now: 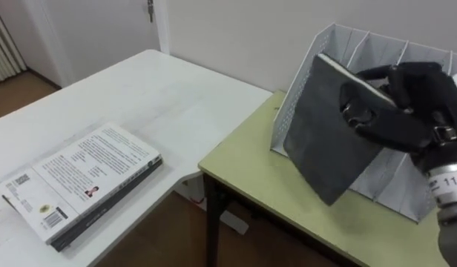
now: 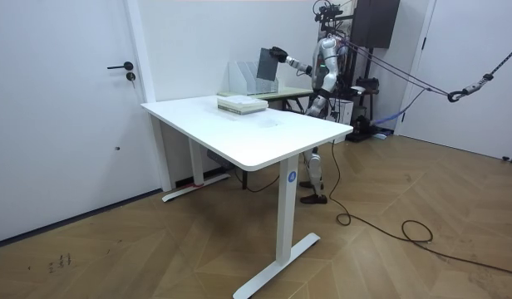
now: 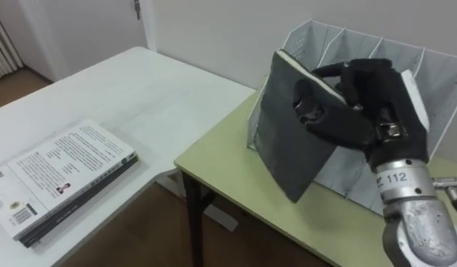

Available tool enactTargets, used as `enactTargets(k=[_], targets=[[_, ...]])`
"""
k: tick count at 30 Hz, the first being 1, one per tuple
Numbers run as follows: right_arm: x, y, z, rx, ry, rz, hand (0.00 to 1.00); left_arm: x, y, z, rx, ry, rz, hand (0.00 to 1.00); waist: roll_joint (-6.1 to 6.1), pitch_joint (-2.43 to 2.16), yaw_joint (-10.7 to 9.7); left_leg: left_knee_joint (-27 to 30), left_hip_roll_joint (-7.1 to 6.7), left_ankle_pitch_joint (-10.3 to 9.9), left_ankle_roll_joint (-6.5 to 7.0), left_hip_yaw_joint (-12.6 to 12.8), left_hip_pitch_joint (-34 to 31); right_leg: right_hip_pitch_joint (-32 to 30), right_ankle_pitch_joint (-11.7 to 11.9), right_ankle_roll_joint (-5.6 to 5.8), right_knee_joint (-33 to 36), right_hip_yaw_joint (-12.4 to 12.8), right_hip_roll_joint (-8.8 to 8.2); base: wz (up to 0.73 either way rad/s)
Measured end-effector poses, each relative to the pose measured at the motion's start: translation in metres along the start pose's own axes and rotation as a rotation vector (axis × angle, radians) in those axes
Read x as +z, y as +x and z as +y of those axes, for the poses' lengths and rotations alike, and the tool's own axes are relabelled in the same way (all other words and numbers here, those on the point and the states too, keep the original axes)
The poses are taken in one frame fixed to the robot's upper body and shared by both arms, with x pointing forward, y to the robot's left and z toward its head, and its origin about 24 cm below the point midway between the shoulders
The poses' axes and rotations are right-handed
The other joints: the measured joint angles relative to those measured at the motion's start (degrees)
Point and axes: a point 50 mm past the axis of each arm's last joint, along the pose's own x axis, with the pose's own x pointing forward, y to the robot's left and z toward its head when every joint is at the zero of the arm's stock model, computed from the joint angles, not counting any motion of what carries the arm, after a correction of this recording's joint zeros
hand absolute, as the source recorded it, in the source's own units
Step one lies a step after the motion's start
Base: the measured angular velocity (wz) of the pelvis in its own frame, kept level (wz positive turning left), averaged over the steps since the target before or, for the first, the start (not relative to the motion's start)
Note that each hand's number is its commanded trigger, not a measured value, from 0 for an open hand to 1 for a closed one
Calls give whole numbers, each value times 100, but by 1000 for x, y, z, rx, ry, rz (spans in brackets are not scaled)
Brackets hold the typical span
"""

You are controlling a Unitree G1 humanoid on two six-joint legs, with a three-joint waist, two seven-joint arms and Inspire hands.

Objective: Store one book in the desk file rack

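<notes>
My right robot hand is closed around the dark book, thumb on the cover facing me and the fingers curled over its top edge and far side. The book is in the air, tilted with one corner pointing down, just in front of the white file rack at the rack's left end. It's not in a slot yet. The rack sits on the green surface, and I can't tell whether the book touches it.

In the room view the robot stands to the right of that surface with its arm stretched out toward the rack. A stack of books lies flat on the white surface, well apart from the rack.

My guess on handling is a stiff hardback-type cover, moderate weight, smooth and maybe a bit slippery. It hangs off one edge grip, so it could pivot in the hand. I think the hold near the top edge is right, because it leaves the lower part free to enter between the dividers. The book needs to be brought upright first.
</notes>
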Motion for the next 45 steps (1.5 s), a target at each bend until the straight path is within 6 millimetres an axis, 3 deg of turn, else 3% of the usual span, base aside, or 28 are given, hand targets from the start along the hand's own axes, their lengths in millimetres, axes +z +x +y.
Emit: enactTargets(k=[2, 8, 21, 32, 34, 36, 45], targets=[[3, 1, -4, -47, -1, -19, 100, -6, -3, 5, 29, -11, 17, 0, -13, -24, 0, -2, 1, 0, 0, -1, 0, 7, 0, 0, -3, -8, 2, 0], [21, 16, -16, -197, -27, -121, 100, -24, -11, 14, 128, -71, 57, 0, -40, -15, -6, -66, -3, 7, -8, 4, 48, 36, 14, 3, -75, -8, 7, 0], [34, 21, -34, -412, -25, -187, 100, -30, -14, 20, 189, -127, 52, 0, -148, 11, 69, -159, -6, 16, -17, -14, 60, 95, 33, 4, -205, -27, 23, 0], [33, 20, -40, -531, -96, -199, 100, -34, -12, 19, 216, -147, 68, 0, -74, -28, 146, -157, -4, 16, -17, -79, 80, 116, 33, 4, -181, -136, 11, 0], [33, 19, -41, -547, -109, -204, 100, -34, -12, 20, 220, -154, 69, 0, -82, -22, 154, -153, -4, 16, -17, -78, 90, 129, 33, 4, -178, -144, 8, 0], [31, 19, -42, -563, -129, -201, 100, -34, -12, 20, 223, -154, 68, 0, -133, 12, 165, -136, -7, 16, -17, -62, 99, 133, 32, 4, -192, -145, 1, 0], [24, 18, -46, -629, -139, -176, 100, -34, -12, 20, 238, -154, 72, 0, -138, 19, 168, -138, -9, 16, -17, -62, 91, 122, 31, 6, -189, -145, 2, 0]])
